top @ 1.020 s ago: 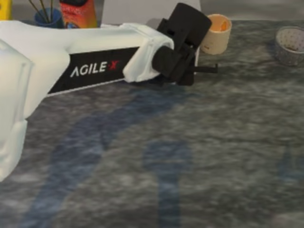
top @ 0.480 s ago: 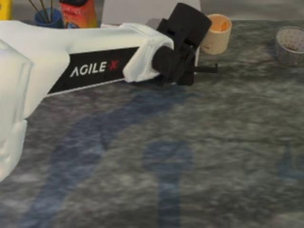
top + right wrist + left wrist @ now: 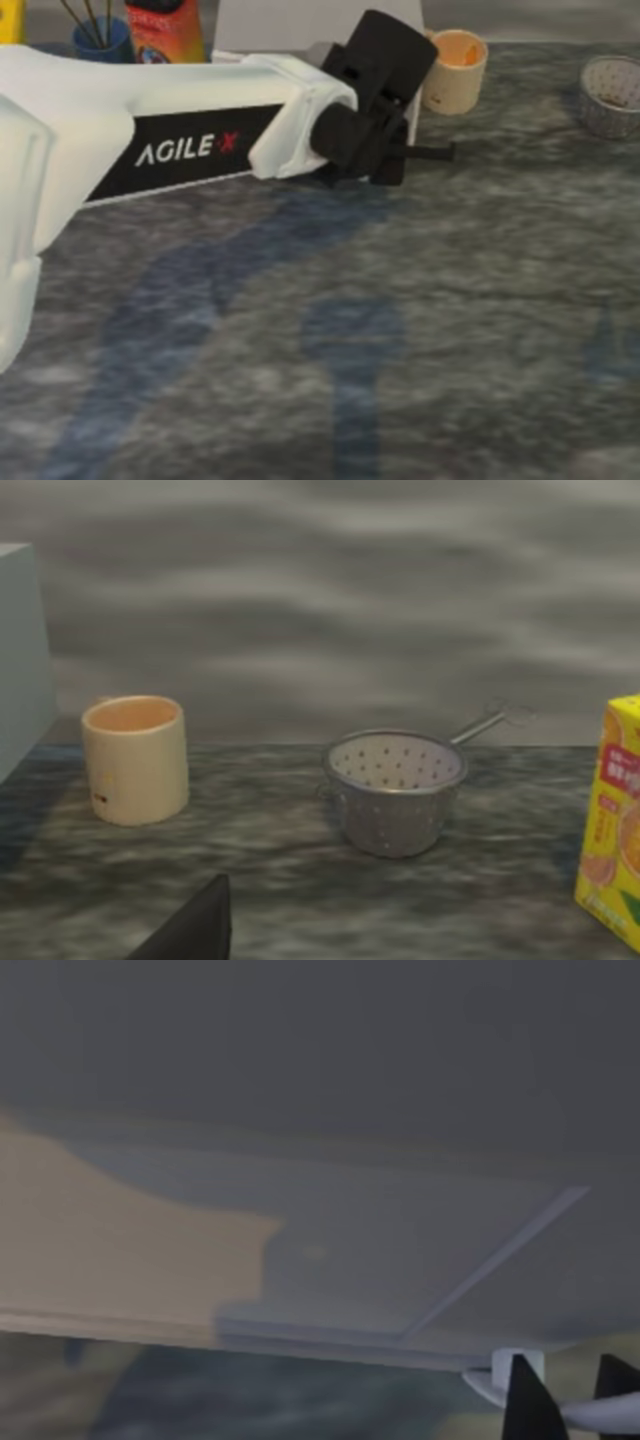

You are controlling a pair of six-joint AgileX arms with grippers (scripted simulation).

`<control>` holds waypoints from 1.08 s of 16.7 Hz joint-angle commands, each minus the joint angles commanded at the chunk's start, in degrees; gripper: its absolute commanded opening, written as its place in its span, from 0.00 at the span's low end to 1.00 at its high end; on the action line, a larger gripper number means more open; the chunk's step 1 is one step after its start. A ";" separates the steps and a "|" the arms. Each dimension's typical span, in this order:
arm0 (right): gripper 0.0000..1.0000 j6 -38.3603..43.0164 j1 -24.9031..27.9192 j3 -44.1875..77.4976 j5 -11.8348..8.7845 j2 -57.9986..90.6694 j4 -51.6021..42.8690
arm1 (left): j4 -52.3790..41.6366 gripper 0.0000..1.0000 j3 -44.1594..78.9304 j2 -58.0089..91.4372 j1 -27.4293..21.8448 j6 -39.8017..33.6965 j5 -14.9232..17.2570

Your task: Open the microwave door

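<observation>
My left gripper (image 3: 560,1400) sat at the far middle of the table, fingers clamped on the door handle (image 3: 517,1362). Over the last second the arm drew slightly left, so the door (image 3: 400,1260) was likely swinging open. The microwave (image 3: 300,25) stood behind. Right gripper (image 3: 185,930): empty.

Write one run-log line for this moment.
left gripper: at door handle | door: shut or barely open, interior not visible | right arm: out of top view
</observation>
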 joint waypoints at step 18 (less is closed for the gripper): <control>1.00 0.00 0.00 0.00 0.00 0.00 0.00 | 0.24 0.00 -0.81 -0.23 0.16 0.54 0.26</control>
